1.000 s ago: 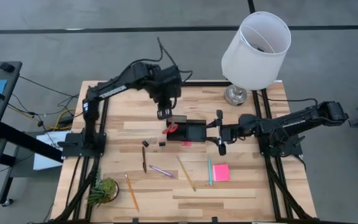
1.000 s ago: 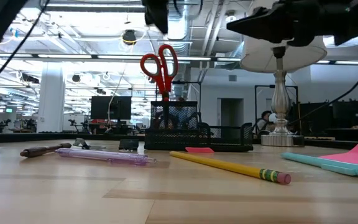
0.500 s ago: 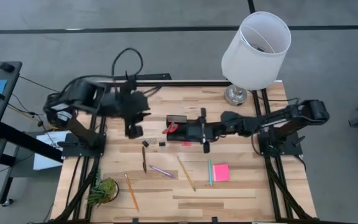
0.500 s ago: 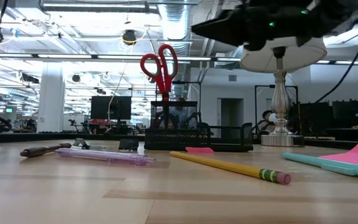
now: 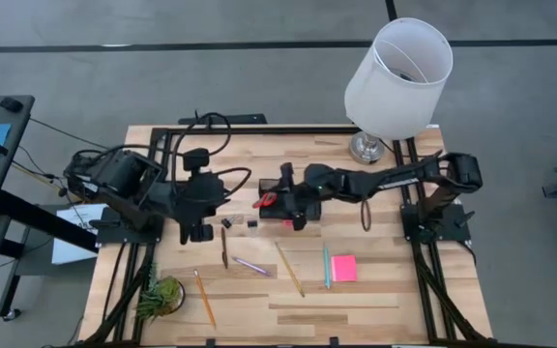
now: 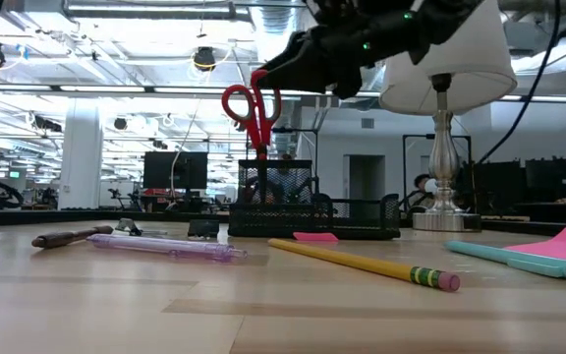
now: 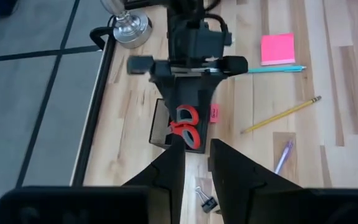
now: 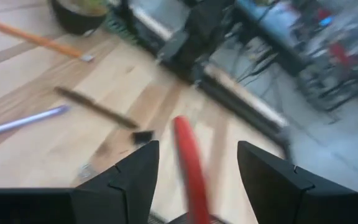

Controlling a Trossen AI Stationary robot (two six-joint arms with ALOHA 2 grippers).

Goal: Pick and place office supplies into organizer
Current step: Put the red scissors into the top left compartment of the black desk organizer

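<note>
1. Scissors (image 5: 265,200) stand blades-down in the tall box of the organizer (image 5: 298,207), seen from above. The right gripper (image 5: 286,198) reaches across the organizer and hangs with its fingers spread wide, just beside the red handles and holding nothing; I judge it is there to nudge or steady the scissors. The left gripper (image 5: 201,215) sits well off to the far side of the handles, high over the table, near the black clips (image 5: 228,223). Its fingers are close together and nothing shows between them. Pens, pencils and the pink sticky pad (image 5: 343,268) lie loose, well apart from both grippers, so most of the task is not yet done.

2. From table height, the handles (image 6: 253,102) stick up above the mesh box (image 6: 275,197), and the right gripper (image 6: 278,67) hangs just above and beside them. I cannot tell whether it touches. The yellow pencil (image 6: 362,263) lies in front.

3. The left wrist view looks past two nearly closed fingers (image 7: 169,169) toward the scissors (image 7: 184,123), with the right arm behind the organizer.

4. The right wrist view shows wide-apart fingers (image 8: 129,177) with a blurred red handle (image 8: 190,163) rising between them.

5. A second ago the left gripper was above the scissors and the right gripper waited beyond the low end of the organizer. The left arm has since pulled back and the right has moved in over the handles. The scissors stand as before.
</note>
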